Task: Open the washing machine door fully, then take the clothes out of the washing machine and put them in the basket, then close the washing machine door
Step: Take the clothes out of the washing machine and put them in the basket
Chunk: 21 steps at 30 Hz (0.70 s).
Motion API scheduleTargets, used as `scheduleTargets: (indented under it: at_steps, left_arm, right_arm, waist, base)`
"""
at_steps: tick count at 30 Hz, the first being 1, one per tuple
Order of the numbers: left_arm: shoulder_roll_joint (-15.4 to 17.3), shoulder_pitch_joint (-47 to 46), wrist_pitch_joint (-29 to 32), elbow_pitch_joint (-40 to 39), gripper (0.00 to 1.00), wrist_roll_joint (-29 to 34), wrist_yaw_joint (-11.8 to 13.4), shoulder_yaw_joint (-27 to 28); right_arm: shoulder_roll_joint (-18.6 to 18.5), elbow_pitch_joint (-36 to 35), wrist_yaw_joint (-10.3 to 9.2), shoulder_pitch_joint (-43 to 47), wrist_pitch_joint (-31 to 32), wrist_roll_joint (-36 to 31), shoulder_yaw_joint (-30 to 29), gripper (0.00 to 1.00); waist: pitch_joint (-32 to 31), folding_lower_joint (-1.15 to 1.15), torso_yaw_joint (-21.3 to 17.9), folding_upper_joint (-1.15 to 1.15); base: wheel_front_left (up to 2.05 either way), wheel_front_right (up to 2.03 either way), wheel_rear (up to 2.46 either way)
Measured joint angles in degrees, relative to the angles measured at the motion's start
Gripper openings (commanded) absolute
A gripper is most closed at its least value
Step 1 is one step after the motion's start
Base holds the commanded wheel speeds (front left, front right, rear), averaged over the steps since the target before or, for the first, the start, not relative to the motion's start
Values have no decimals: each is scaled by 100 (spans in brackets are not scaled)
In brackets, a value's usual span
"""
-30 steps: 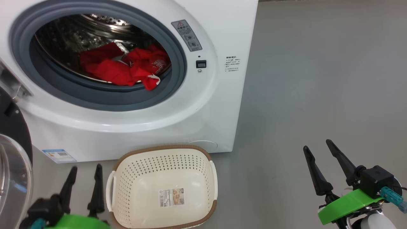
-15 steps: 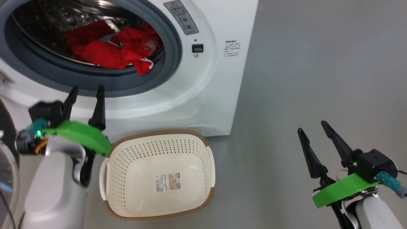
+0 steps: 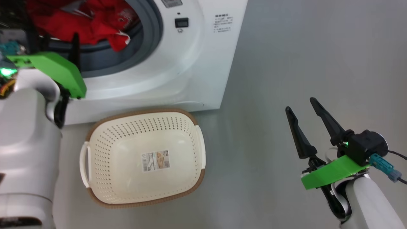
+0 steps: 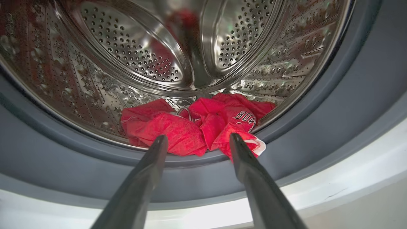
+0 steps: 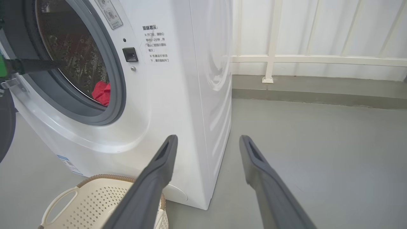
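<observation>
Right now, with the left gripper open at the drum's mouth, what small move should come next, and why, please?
Probably ease the left gripper forward and slightly down so its open fingers straddle the clothes. The red heap lies just beyond the fingertips at the front lip of the drum, ungrasped, and the basket holds no clothes yet.

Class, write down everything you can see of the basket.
The basket is cream-white plastic, a rounded rectangle with perforated walls, a brown woven-look rim and a white handle at each side. A paper label lies on its smooth bottom; otherwise it is empty. It stands upright on the grey floor, just before the washing machine.
</observation>
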Motion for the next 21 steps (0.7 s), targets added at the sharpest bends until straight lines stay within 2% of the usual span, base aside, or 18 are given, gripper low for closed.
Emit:
scheduleTargets:
  at_steps: [10,21]
  left_arm:
    - [425,-982,-100,1120,100,156,81,-68]
    - [783,-1572,-214,1708,100,203,152,-169]
  right_arm:
    - [92,-29,0,-395,-1,-15,210,100]
    - [156,-46,0,-636,-25,-15,465,100]
  waist:
    - [649,0,-267,0]
    - [1075,0,-634,0]
  base:
    - [0,0,0]
    - [0,0,0]
